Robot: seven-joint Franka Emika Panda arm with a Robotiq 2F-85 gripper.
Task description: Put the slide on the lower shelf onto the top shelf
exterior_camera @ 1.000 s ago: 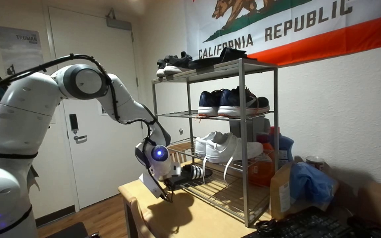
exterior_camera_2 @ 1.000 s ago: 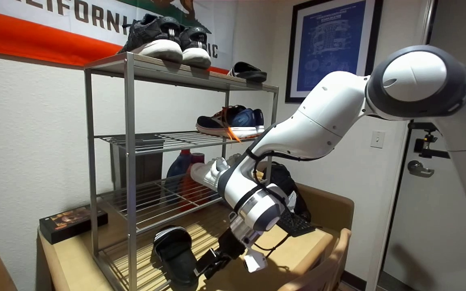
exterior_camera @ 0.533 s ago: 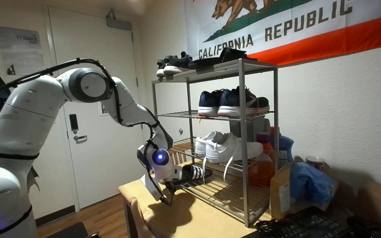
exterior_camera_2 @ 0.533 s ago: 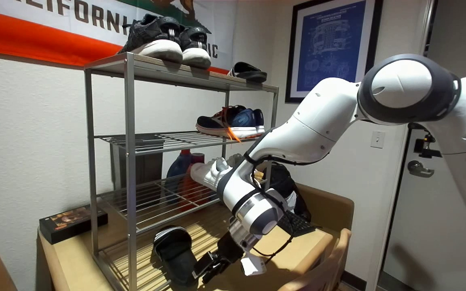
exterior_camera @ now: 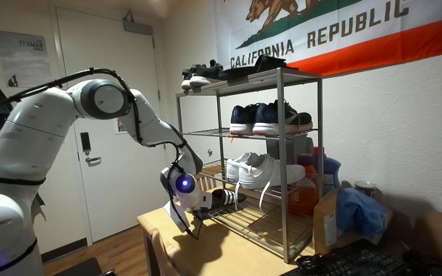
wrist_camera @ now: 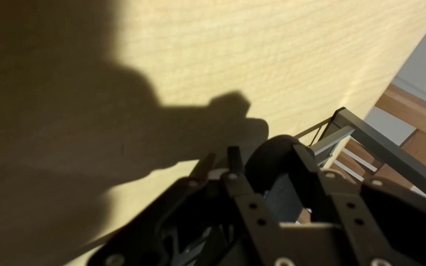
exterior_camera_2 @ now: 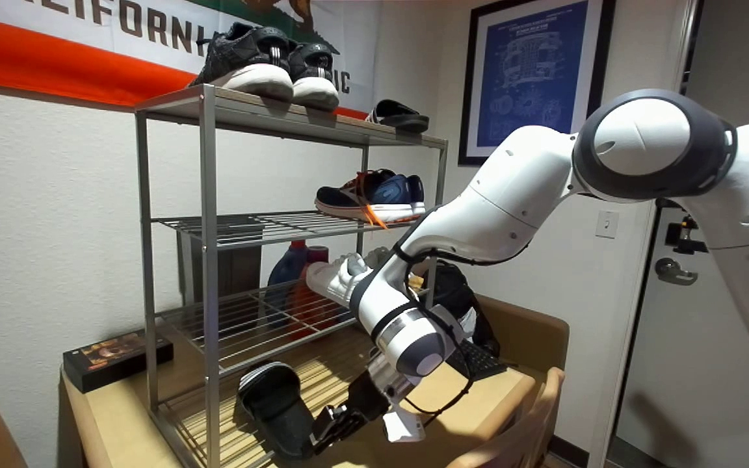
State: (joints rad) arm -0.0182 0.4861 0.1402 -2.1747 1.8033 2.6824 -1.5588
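The end effector (wrist_camera: 269, 157), low over the surface (exterior_camera: 240, 258), is narrow, with the near end of the slide (exterior_camera_2: 280, 409) apparently pinched between its fingertips; how firmly, I cannot tell. The slide lies across the long front edge of the lower shelf (exterior_camera: 259, 226), toward the end of the surface where a black box (exterior_camera_2: 118, 357) sits at the wall-side corner. Whether its strapped end bears on the shelf is unclear.

Held at one end only, it may droop or twist out of the grip if lifted fast. Raised before it is well past the front edge, it could strike the wire tier (exterior_camera_2: 287, 346) above and jolt the white shoes (exterior_camera: 257, 172) there. A sideways swing might hook it on the corner post (exterior_camera_2: 209, 279). At the top shelf (exterior_camera_2: 348, 129), too low an approach would jam it against the front edge; careless placing could knock the dark sneakers (exterior_camera_2: 251, 65) or the other slide (exterior_camera_2: 404, 119).
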